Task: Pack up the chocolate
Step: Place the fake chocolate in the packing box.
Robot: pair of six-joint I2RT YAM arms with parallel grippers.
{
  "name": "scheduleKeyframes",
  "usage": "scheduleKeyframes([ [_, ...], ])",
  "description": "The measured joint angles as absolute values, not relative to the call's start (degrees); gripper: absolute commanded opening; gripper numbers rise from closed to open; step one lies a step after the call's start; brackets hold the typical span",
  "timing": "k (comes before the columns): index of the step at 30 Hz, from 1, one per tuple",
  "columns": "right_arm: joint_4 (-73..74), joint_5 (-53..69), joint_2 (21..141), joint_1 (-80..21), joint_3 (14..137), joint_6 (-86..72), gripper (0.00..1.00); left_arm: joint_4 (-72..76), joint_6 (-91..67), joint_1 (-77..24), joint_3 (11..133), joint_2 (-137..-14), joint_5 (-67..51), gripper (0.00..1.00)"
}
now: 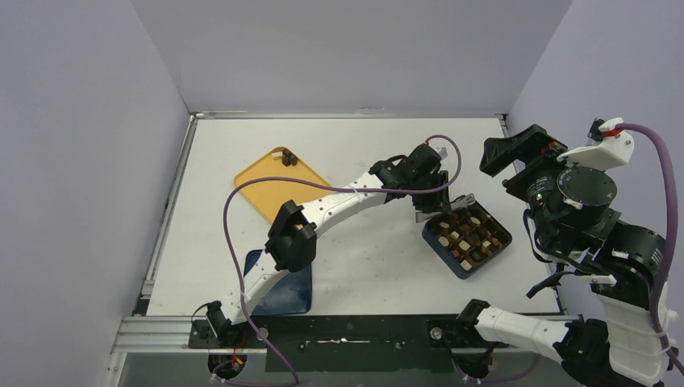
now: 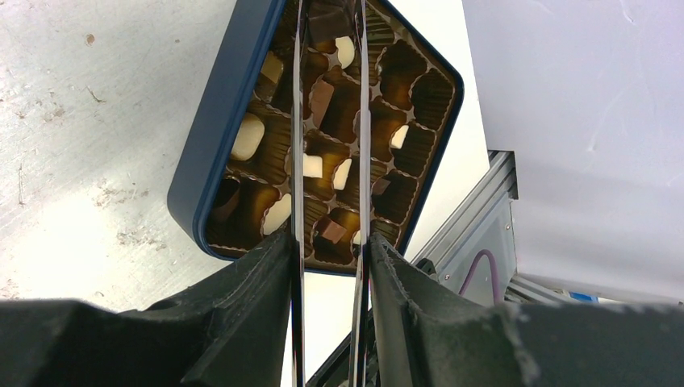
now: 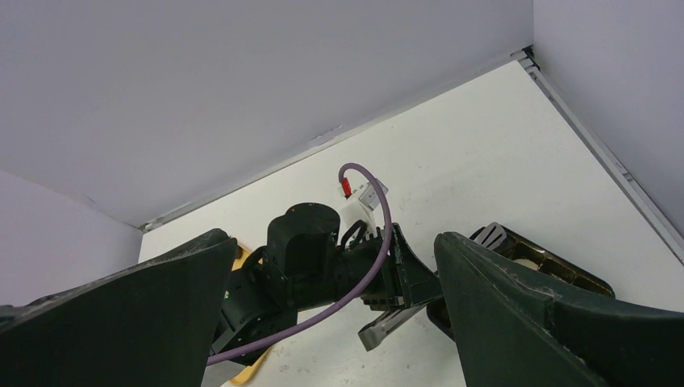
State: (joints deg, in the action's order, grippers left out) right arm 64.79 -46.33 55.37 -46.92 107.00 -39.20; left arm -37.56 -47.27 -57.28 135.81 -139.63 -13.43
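With the left gripper (image 2: 329,242) clamped narrow on the metal tongs (image 2: 297,121) above the blue box (image 2: 211,121), where most chocolate (image 2: 248,135) sits, it should centre the tips over an empty cup and lower gently before releasing, while the right gripper (image 3: 335,242) hangs wide, empty.

The white table (image 1: 363,266), scuffed and speckled in places, carries three things, well apart from one another: a yellow tray (image 1: 274,189) toward the back left, a dark blue box (image 1: 443,255) at the right, set cornerwise, and a dark blue lid (image 1: 292,294) at the near left edge, partly hidden.
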Motion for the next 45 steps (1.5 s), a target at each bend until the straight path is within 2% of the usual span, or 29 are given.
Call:
scheduleKeyframes([
  [45,64.47,-46.28,53.91,-46.92,106.00,-40.27,1.00,-40.73,-44.58,-57.45,136.88,-137.95,-7.77,0.37],
])
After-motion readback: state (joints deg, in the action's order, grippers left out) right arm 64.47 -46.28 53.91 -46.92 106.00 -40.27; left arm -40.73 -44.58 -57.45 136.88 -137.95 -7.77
